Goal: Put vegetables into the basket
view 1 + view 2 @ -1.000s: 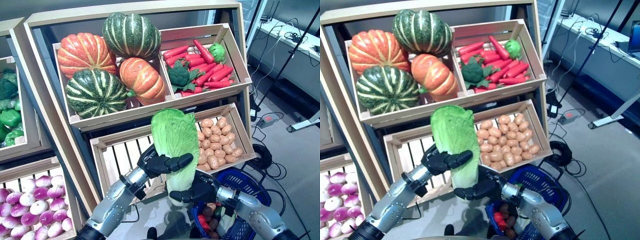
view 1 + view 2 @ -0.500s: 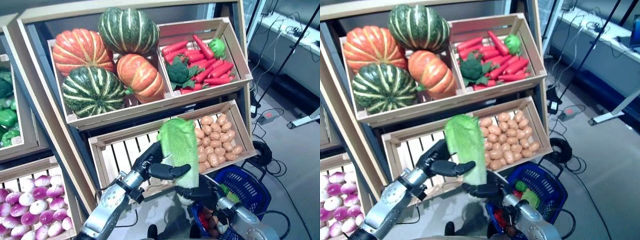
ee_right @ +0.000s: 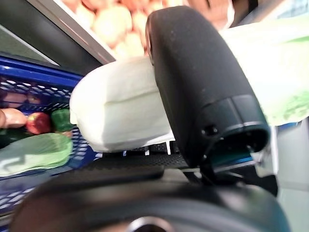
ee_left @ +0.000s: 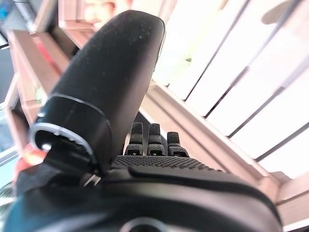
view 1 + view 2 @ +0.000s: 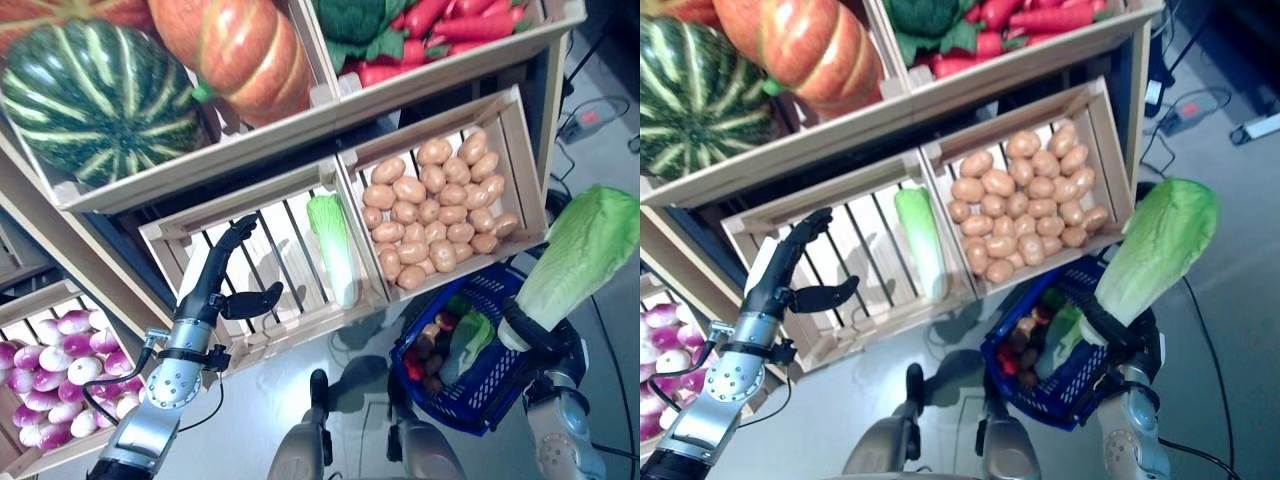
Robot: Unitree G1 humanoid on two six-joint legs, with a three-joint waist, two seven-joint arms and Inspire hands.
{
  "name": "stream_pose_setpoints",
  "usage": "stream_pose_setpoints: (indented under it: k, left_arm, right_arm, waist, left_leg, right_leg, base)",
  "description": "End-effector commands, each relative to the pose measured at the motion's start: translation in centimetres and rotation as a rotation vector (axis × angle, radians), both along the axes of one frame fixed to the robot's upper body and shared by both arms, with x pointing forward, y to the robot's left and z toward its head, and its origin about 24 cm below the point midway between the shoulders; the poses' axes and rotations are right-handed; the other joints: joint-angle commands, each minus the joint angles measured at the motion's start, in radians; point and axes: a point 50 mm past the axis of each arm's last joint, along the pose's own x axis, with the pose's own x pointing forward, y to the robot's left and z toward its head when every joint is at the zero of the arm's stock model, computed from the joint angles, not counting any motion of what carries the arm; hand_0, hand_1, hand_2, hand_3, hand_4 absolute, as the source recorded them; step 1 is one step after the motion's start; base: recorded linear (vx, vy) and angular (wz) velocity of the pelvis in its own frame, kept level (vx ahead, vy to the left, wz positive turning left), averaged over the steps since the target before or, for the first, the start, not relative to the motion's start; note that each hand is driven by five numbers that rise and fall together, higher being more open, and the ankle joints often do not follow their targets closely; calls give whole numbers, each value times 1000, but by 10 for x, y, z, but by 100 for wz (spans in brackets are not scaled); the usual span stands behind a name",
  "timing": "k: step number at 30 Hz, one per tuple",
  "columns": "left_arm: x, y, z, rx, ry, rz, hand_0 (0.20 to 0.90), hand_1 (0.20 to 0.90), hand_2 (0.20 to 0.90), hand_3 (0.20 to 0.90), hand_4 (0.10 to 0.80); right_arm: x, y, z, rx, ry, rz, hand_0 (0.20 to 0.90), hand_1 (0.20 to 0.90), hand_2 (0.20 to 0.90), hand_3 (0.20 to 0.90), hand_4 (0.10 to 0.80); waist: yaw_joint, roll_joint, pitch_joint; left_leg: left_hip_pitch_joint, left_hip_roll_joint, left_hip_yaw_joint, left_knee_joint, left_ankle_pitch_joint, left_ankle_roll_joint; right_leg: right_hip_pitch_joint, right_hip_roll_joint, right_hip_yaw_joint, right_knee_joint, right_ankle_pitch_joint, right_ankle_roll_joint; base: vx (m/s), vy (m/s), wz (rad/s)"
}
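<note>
Light is bright and even, coming from overhead. The left hand (image 5: 215, 290) throws a soft shadow onto the pale slats of the crate (image 5: 290, 250), and dim patches lie on the floor (image 5: 300, 350) beside the blue basket (image 5: 480, 385). The recess under the upper shelf is dark. The orange pumpkin (image 5: 245, 45) carries glossy highlights. The cabbage (image 5: 585, 250) in the right hand (image 5: 535, 338) is strongly lit. In the left wrist view the slats glare almost white.

The pumpkins (image 5: 170, 70) and red carrots (image 5: 455, 25) (top shelf) are cut by the edge.
</note>
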Motion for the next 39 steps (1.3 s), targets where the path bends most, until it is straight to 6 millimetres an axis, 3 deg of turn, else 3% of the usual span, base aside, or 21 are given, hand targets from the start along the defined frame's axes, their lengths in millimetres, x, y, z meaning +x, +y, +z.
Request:
stream_pose_setpoints:
  k: [1, 5, 12, 16, 18, 21, 24, 28, 39]
  left_arm:
    - [12, 3, 50, 43, -339, 55, 900, 900, 900, 900, 800]
    - [20, -1, 57, 53, -417, 98, 900, 900, 900, 900, 800]
    - [31, -17, 72, 55, -558, 99, 900, 900, 900, 900, 800]
    - [41, -34, 89, 42, -663, 74, 900, 900, 900, 900, 800]
    - [49, -43, 101, 38, -709, 65, 900, 900, 900, 900, 800]
    - [55, -52, 114, 35, -785, 54, 900, 900, 900, 900, 800]
    - [57, -56, 122, 24, -833, 53, 900, 900, 900, 900, 800]
    - [60, -61, 131, 37, -886, 60, 900, 900, 900, 900, 800]
    - [60, -54, 131, 54, -931, 125, 900, 900, 900, 900, 800]
  right_arm:
    - [9, -19, 39, 1, -269, -219, 300, 300, 300, 300, 400]
    - [14, -22, 30, 96, -265, -340, 300, 300, 300, 300, 400]
    - [38, -20, 14, 219, -197, -348, 300, 300, 300, 300, 400]
    - [67, -16, 13, 270, -152, -291, 300, 300, 300, 300, 400]
    - [90, -9, 23, 277, -129, -236, 300, 300, 300, 300, 400]
    - [110, -8, 33, 278, -77, -192, 300, 300, 300, 300, 400]
    - [115, -12, 31, 301, -53, -201, 300, 300, 300, 300, 400]
    - [124, -8, 26, 488, -53, -196, 300, 300, 300, 300, 400]
    - [122, -3, 14, 832, -73, -370, 300, 300, 300, 300, 400]
  waist:
    - [6, -42, 12]
    - [17, -35, 58]
    - [40, -20, 118]
    - [63, -6, 146]
    - [73, 0, 155]
    - [85, 5, 155]
    - [93, 11, 155]
    - [107, 23, 155]
    - [108, 49, 155]
  left_leg:
    - [-43, -22, -10, 10, -19, -7]
    - [-74, -31, -18, 14, -14, -10]
    - [-141, -52, -29, 35, -9, -9]
    - [-185, -70, -44, 67, -11, -7]
    - [-231, -82, -53, 105, -13, -6]
    - [-313, -97, -56, 177, -17, -8]
    - [-378, -106, -56, 242, -29, -4]
    - [-478, -119, -55, 323, -44, 4]
    - [-591, -132, -55, 430, -73, 25]
  right_leg:
    - [-13, -47, 6, 74, -31, 25]
    - [-35, -55, 0, 82, -28, 27]
    - [-92, -71, -8, 102, -15, 29]
    - [-128, -78, -17, 127, -15, 25]
    - [-169, -82, -21, 159, -19, 22]
    - [-243, -88, -23, 221, -32, 19]
    - [-309, -93, -23, 285, -48, 15]
    - [-419, -101, -16, 379, -72, 13]
    - [-569, -84, 22, 506, -100, 1]
  base:
    - [-75, 19, 0]
    - [-83, 5, 4]
    - [-95, 1, 1]
    - [-117, -4, 2]
    - [-120, -3, 6]
    - [-95, -2, 6]
    - [-62, -6, -6]
    - [-59, -23, 10]
    - [-9, -4, 9]
